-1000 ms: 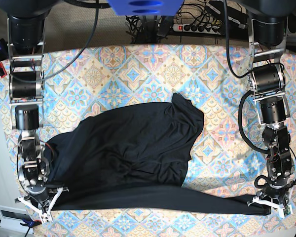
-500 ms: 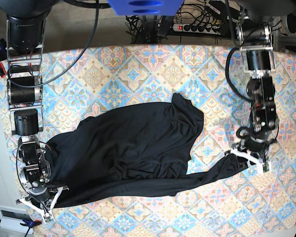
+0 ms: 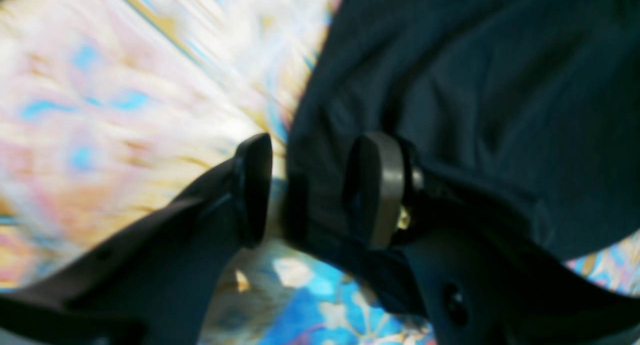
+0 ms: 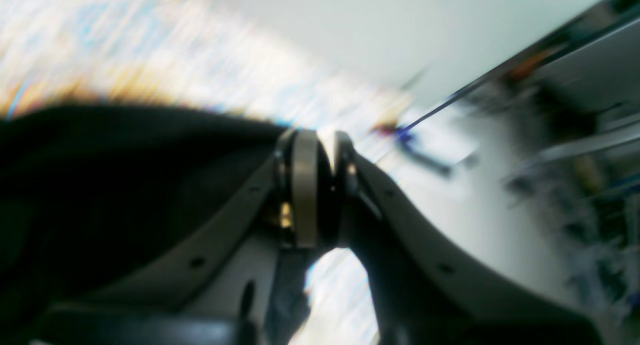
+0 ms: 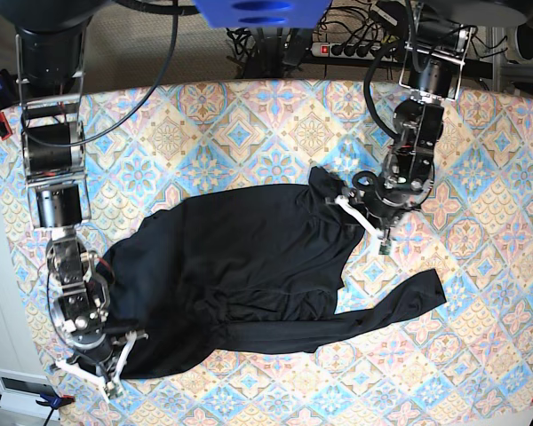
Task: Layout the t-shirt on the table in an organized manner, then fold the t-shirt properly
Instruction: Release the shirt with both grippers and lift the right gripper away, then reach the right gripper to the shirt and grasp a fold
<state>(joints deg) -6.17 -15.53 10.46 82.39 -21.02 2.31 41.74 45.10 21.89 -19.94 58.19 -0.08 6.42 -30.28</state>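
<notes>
shirt: your black shirt [image 5: 249, 266] lies crumpled over the middle of the table [image 5: 204, 115], reaching toward the front left corner in the base view; one long sleeve [image 5: 382, 311] trails out flat toward the right edge, free of both grippers
table: the tile-pattern cloth shows bare all along the far edge and on the right side
left gripper: your left gripper [image 5: 362, 217] is at the shirt's far right corner, near the table's middle; in the wrist view its fingers [image 3: 255, 185] stand spread, with a fold of the shirt's edge lying between them and not pinched
right gripper: your right gripper [image 5: 93, 368] sits at the front left corner of the table, on the shirt's lower edge; in the blurred wrist view the pads [image 4: 305, 195] are nearly together with dark cloth between them, so it is pinching the shirt
blur: both wrist views are smeared, so you cannot read finer detail there
</notes>
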